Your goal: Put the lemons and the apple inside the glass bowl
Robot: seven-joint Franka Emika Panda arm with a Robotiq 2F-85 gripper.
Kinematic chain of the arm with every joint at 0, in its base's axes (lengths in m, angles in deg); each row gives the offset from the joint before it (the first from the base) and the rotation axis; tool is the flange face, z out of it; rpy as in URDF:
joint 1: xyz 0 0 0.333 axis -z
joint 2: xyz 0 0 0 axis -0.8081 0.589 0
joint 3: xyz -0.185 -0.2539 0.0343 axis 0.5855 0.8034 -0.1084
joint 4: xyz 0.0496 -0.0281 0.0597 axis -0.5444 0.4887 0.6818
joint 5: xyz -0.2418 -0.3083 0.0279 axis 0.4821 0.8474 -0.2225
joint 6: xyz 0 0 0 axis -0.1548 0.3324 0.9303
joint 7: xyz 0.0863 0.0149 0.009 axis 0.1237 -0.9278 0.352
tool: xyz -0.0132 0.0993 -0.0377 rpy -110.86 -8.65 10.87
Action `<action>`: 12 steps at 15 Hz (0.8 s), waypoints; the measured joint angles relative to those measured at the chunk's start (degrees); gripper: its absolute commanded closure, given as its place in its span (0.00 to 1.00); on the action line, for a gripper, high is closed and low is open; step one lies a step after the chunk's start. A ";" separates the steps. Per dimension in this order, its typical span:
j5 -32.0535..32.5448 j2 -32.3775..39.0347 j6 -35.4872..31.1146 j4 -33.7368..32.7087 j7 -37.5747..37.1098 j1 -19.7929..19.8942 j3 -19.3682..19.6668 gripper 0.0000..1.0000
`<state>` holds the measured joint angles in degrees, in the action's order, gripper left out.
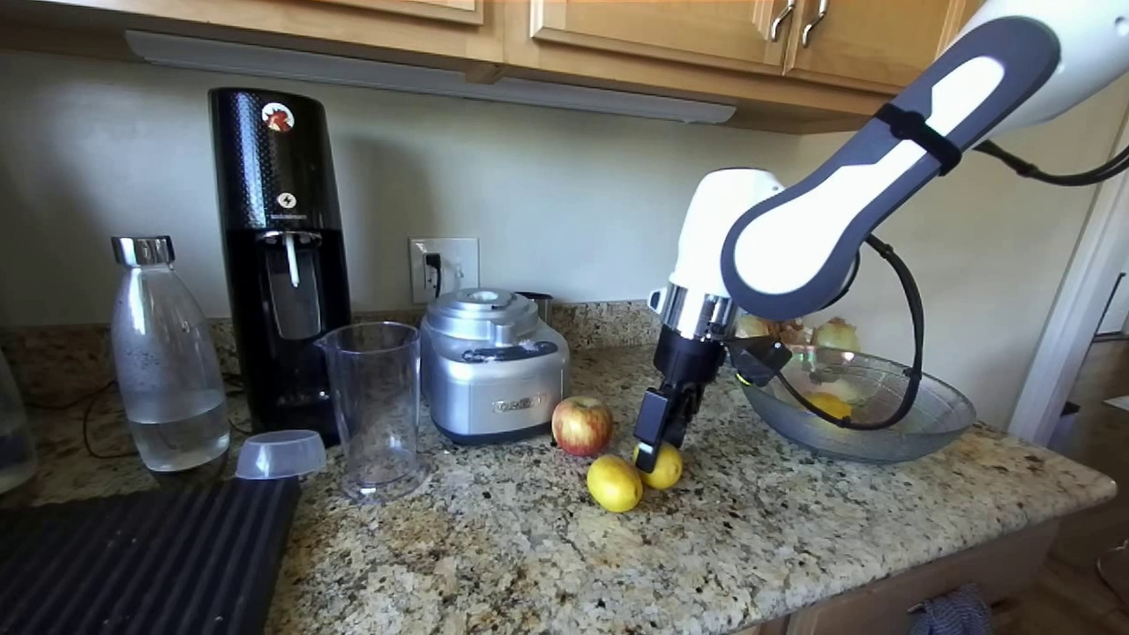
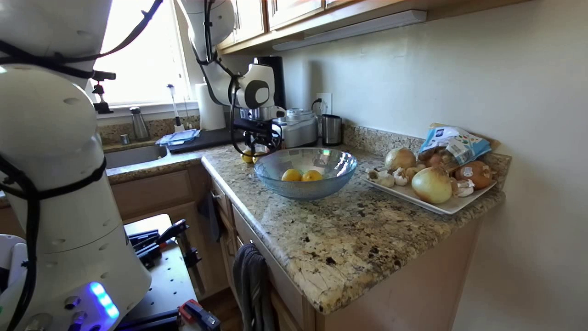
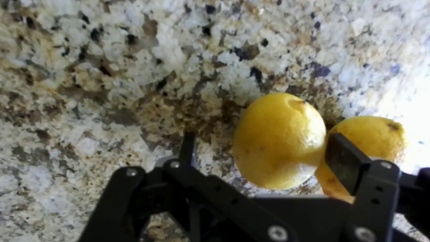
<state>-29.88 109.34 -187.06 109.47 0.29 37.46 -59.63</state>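
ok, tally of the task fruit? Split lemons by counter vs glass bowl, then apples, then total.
Lemons on the counter: 2
Lemons in the glass bowl: 2
Apple: 1
Total: 5

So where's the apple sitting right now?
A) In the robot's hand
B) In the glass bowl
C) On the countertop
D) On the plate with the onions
C: in an exterior view the apple rests on the countertop, near the silver appliance.
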 measured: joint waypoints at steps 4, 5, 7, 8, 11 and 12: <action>-0.02 0.90 0.01 -0.77 0.00 -0.01 0.01 0.51; -0.02 0.90 0.01 -0.79 0.00 -0.01 0.01 0.58; -0.03 0.89 0.01 -0.82 0.00 -0.01 0.00 0.68; -0.04 0.77 0.09 -0.83 -0.05 -0.01 0.00 0.69; -0.04 0.25 0.12 -0.82 -0.25 -0.02 -0.03 0.72; -0.04 -0.15 0.12 -0.80 -0.30 -0.02 -0.07 0.72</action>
<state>-29.92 109.18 -186.93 108.66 -0.01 37.44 -59.69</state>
